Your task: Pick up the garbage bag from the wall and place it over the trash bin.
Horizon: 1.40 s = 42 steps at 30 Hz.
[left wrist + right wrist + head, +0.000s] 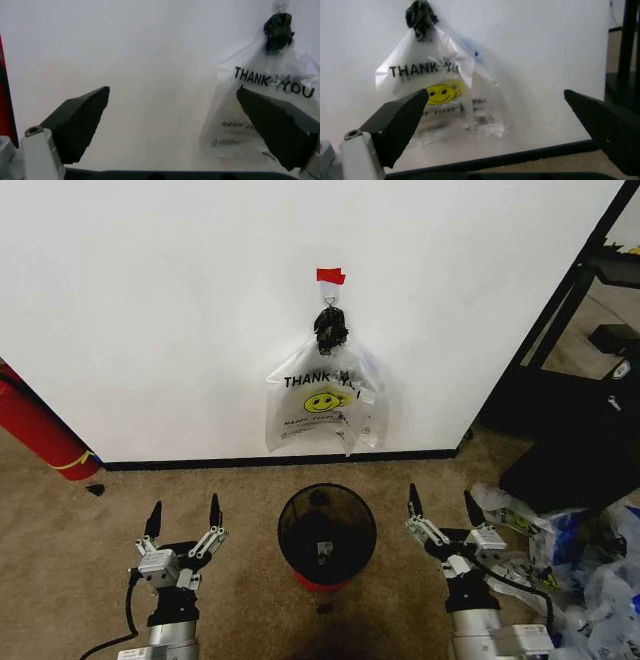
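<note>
Clear bag (322, 408) printed "THANK YOU" with a yellow smiley hangs flat on the white wall (150, 310), bunched at a hook under red tape. Bin (327, 537) stands upright on the carpet just below it, open and dark.

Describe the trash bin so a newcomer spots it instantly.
Start at the white wall and the smiley bag hanging on it. Straight below, on the carpet between the two grippers, stands the trash bin. It is small, round, dark and translucent with a red base, unlike the long red cylinder far left.

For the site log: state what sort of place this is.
Probably an office or lab corner set up for testing: brown carpet, a plain white wall with a bag hung from a hook, black shelving alongside.
</note>
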{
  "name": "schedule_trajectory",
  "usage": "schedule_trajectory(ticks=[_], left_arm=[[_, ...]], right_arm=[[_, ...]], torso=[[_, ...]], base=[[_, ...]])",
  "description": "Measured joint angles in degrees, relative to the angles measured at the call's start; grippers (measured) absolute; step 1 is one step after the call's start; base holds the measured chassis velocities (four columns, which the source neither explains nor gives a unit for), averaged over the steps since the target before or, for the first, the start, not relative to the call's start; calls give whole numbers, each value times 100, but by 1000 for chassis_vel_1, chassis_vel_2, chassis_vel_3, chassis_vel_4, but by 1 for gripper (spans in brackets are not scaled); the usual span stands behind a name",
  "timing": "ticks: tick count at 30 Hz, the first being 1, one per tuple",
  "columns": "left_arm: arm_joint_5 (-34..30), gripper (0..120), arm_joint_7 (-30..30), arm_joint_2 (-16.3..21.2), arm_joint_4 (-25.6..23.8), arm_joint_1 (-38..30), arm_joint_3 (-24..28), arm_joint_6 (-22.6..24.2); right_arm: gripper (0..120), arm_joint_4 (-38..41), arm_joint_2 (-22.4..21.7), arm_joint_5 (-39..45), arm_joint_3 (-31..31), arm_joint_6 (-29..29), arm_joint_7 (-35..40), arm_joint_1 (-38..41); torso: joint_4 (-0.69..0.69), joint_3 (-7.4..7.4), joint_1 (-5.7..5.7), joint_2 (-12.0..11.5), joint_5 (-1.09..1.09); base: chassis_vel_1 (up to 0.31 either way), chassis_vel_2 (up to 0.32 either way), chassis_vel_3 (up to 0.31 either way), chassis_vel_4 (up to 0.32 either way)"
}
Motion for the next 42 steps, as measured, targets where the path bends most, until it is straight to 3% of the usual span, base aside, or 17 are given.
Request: schedule_trajectory(ticks=[14, 42], left_arm=[[219, 100, 2, -287, -3, 69, 56, 15], [266, 100, -125, -309, -173, 119, 116, -16]], right_arm=[[100, -298, -89, 46, -168, 34, -50, 156], [100, -144, -56, -43, -179, 82, -44, 6]], torso=[[0, 0, 0, 0, 0], [0, 0, 0, 0, 0]], base=[[0, 0, 0, 0], [0, 0, 0, 0]])
